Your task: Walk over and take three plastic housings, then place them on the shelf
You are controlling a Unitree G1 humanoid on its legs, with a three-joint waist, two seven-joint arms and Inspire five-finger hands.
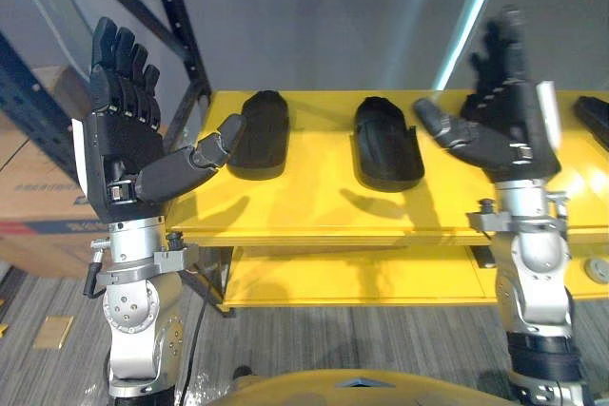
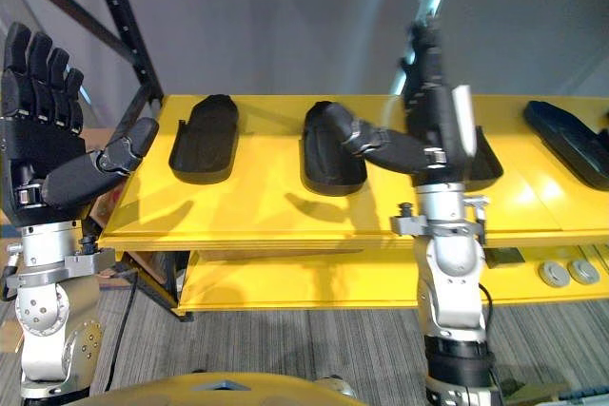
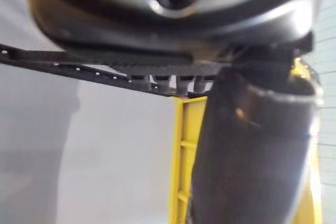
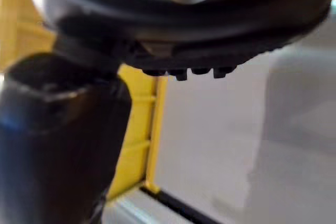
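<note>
1. Facing the yellow flat-topped desk, both dark hands are raised upright and hold nothing.
2. left hand — fingers straight and apart, thumb stretched toward the desk's left corner.
3. right hand — fingers straight and spread, thumb reaching out over the desk top.
4. Black oblong plastic housings lie untouched on the desk, well apart: left housing, middle housing, third housing partly hidden behind the right hand.
5. A flatter black part lies at the desk's far right.
6. A brown cardboard box sits left of the desk.
</note>
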